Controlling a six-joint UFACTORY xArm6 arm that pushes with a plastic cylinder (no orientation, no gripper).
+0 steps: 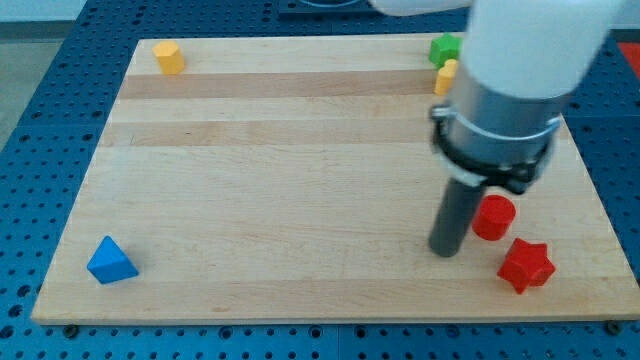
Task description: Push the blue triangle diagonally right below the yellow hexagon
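The blue triangle (111, 261) lies near the board's bottom left corner. The yellow hexagon (169, 57) stands near the top left corner, far above the triangle. My tip (444, 250) rests on the board at the view's right, far to the right of the blue triangle and just left of a red cylinder (494, 217). It touches no block that I can make out.
A red star (526, 265) lies at the bottom right, below the red cylinder. A green block (444, 47) and a yellow block (445, 77) sit at the top right, partly hidden by the arm. The wooden board (280, 180) lies on a blue pegboard.
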